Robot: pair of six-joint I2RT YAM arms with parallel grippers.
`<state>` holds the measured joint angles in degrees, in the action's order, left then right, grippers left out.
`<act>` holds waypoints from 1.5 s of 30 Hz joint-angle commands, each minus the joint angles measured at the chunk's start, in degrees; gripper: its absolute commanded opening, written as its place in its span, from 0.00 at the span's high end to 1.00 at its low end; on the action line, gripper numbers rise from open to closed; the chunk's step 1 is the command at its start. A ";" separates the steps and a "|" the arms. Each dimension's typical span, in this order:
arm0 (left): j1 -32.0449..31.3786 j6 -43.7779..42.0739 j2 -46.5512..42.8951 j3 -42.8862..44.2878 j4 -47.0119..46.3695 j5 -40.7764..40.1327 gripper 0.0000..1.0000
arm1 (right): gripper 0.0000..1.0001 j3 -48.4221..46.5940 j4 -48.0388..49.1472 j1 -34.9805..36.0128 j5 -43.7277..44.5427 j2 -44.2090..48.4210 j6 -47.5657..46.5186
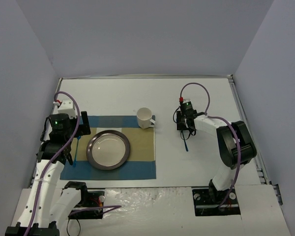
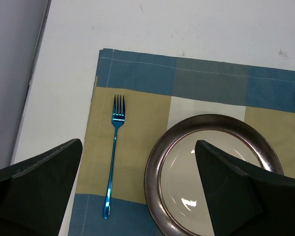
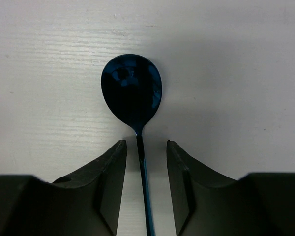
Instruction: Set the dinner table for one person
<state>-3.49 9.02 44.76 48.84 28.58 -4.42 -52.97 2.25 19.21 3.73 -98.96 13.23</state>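
Both jaws of my right gripper [image 3: 145, 147] flank the spoon [image 3: 132, 91] handle, narrow yet not gripping, right of the placemat [image 1: 140, 169], poised to pinch.

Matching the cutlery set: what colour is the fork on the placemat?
The fork is shiny metallic blue, seen best in the left wrist view.

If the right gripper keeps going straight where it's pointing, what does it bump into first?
Probably the white table: the right gripper points down at it, its open jaws either side of the blue spoon. The spoon sits in the gap, so it may be missed. How near the gripper is, I cannot tell.
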 commanded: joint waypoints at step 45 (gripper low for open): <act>0.59 3.70 -5.29 -0.35 -3.24 -8.76 0.03 | 1.00 -14.30 -10.86 42.13 19.68 4.31 42.25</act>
<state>-3.25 11.81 39.73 47.94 28.42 -11.39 -63.57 -9.47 61.00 18.71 -92.50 49.80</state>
